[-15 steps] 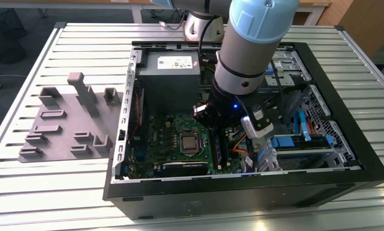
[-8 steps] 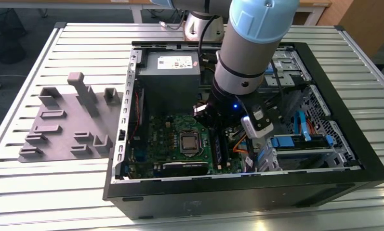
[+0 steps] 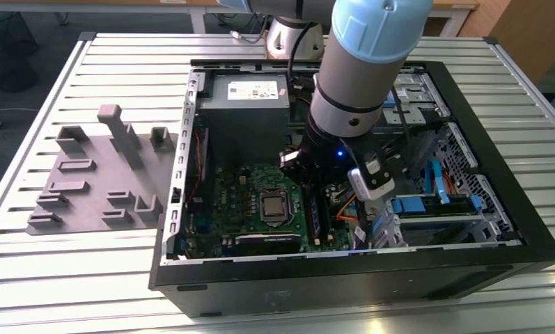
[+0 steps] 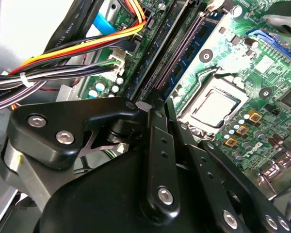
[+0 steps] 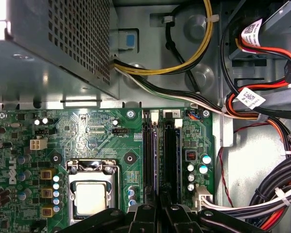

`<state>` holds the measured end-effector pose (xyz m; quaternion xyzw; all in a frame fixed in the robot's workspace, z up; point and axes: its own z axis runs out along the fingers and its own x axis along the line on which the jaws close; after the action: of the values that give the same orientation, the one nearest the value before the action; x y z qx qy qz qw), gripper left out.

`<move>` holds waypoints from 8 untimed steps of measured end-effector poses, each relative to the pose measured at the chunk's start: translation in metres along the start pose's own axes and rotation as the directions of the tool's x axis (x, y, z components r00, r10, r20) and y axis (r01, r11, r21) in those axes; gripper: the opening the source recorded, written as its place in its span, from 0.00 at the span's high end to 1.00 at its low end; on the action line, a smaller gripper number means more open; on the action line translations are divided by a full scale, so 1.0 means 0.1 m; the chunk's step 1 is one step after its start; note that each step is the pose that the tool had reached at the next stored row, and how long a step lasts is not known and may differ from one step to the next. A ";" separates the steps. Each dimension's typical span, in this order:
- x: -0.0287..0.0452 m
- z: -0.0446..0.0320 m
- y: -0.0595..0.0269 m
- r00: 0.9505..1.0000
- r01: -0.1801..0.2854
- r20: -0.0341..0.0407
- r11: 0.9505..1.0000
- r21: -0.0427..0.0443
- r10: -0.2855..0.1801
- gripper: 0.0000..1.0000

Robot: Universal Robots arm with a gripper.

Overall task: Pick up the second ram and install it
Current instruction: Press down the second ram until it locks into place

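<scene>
**Item: gripper at the memory slots, inside the open computer case**

- Arm (image 3: 361, 76): in the exterior view you see it reach down into the computer case (image 3: 352, 278), which lies on its side on a slatted table (image 3: 73, 278). Its lower end hangs over the green motherboard (image 5: 87, 131), on the exterior view's right of the processor socket (image 3: 275, 207).
- Gripper (image 4: 161, 104): in both wrist views the two black fingers (image 5: 150, 208) are drawn together with hardly a gap between them. The tips sit right over the long black slots (image 5: 170, 155). You cannot tell whether they pinch anything.
- Second ram (image 4: 182, 65): in the second wrist view a narrow blue-green strip with small dark chips stands on edge along the slots, beside the socket. Its near end runs up to the fingertips; whether it touches them is hidden.
- Power supply (image 5: 53, 48): a grey perforated box beyond the far end of the slots.
- Cables (image 4: 63, 63): a tied bundle of black, yellow, orange and red wires, on the side of the slots away from the socket.
- Grey tray (image 3: 82, 181): a moulded holder with upright posts, on the table outside the case, on the exterior view's left.
</scene>
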<state>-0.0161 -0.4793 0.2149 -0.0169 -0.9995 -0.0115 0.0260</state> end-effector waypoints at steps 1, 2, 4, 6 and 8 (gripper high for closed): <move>0.000 0.001 0.000 1.000 0.000 0.000 1.000 0.000 0.000 0.86; 0.000 0.003 -0.001 1.000 0.001 0.000 1.000 0.000 -0.001 0.86; 0.003 0.004 -0.001 1.000 0.002 0.000 1.000 0.000 -0.002 0.86; 0.005 0.005 -0.001 1.000 0.003 0.000 1.000 0.000 -0.003 0.86; 0.006 0.007 -0.002 1.000 0.004 0.000 1.000 0.002 -0.004 0.86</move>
<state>-0.0167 -0.4794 0.2143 -0.0150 -0.9995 -0.0108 0.0260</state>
